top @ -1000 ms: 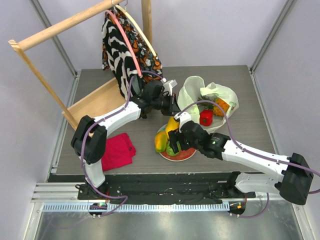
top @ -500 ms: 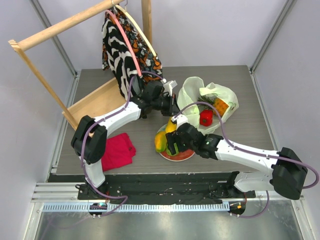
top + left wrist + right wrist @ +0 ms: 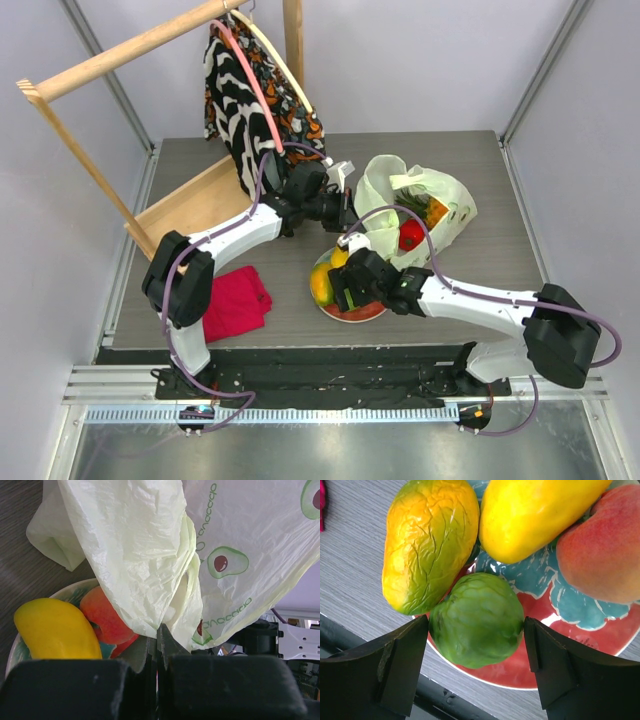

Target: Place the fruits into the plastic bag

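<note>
Left gripper [image 3: 156, 636] is pinched tight on a fold of the plastic bag [image 3: 135, 545], which sits just behind the plate [image 3: 580, 645]. On the plate lie the orange-green mango [image 3: 427, 540], the yellow mango [image 3: 535, 512] and the peach [image 3: 605, 550]. Right gripper [image 3: 476, 645] stands wide, one finger on either side of the green round fruit [image 3: 477, 615]. The red pepper [image 3: 410, 235] is inside the bag.

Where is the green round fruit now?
In the right wrist view the green fruit lies on the red plate, beside the orange-green mango, between the fingers of the open right gripper.
</note>
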`<state>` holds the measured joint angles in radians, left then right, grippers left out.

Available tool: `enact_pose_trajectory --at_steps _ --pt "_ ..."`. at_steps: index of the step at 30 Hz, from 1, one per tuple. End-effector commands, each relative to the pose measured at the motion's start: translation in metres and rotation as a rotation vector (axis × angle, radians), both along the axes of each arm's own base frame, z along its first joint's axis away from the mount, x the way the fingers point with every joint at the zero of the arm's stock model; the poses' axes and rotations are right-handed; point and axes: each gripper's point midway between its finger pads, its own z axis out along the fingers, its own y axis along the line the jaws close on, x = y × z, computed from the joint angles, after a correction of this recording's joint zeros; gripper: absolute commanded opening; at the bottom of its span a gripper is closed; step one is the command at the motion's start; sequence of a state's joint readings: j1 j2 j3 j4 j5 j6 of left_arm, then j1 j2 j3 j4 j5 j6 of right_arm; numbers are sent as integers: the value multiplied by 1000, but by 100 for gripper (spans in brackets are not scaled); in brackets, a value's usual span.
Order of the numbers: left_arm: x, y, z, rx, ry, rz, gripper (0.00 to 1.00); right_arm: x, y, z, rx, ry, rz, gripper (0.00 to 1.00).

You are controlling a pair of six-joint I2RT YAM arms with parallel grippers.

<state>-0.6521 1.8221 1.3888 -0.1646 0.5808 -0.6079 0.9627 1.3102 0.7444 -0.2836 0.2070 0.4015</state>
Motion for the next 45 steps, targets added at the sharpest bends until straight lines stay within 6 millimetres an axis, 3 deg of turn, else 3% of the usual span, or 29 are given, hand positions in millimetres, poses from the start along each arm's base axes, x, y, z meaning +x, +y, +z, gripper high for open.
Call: enact_pose_trajectory --at_steps 1,9,10,13,17,26,32,39,45 --pt "0 1 19 -38 -52 -19 0 7 16 7 50 -6 -18 83" --pt "1 3 20 -31 -66 -15 0 5 11 3 62 8 -59 72" --pt "1 2 21 -34 -65 -18 0 4 11 3 59 9 -60 62" --pt "1 1 19 -34 -59 -18 0 3 7 3 49 9 -65 45" --pt "0 2 20 -30 -63 -18 0 4 4 11 43 -6 -63 35" --pt "3 4 16 -8 -69 -12 0 -13 14 71 158 -71 58 20" --pt "4 7 14 12 -81 -7 0 -26 20 112 304 -124 129 20" --pt "4 6 7 24 -66 -8 0 -17 18 151 390 -222 97 15" --pt "5 8 9 26 -78 -7 0 -2 2 182 365 -316 16 12"
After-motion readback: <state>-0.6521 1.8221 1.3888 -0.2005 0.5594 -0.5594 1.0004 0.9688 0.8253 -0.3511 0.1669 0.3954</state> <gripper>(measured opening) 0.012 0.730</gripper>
